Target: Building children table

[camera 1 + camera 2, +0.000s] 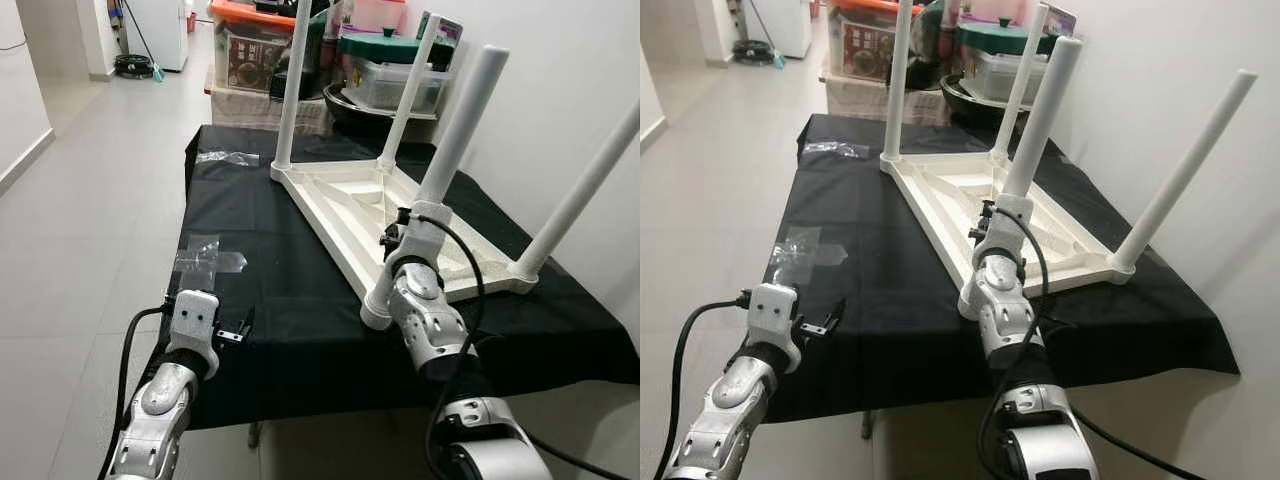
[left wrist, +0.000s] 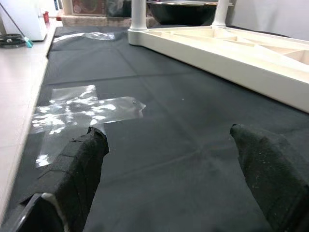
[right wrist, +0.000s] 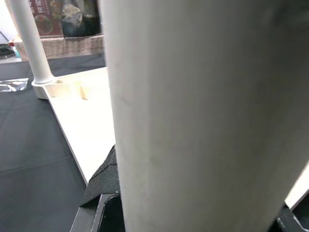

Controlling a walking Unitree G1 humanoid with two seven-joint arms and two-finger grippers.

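Note:
A white children's table [image 1: 340,200] lies upside down on a black cloth [image 1: 290,290], with its legs pointing up. My right gripper [image 1: 400,235] is shut on the near left leg [image 1: 462,115], low on the leg, just above the frame. In the right wrist view that leg [image 3: 203,111] stands between my black fingers [image 3: 104,181]. My left gripper [image 1: 235,330] hovers open over the cloth near its front left edge, holding nothing. The left wrist view has its fingers [image 2: 82,159] spread wide, well apart from the table frame [image 2: 231,48].
Clear tape lies stuck on the cloth just ahead of the left gripper, and more [image 1: 228,157] lies at the far left corner. Storage boxes [image 1: 250,50] and a dark bowl [image 1: 350,105] stand behind the table. A wall runs along the right.

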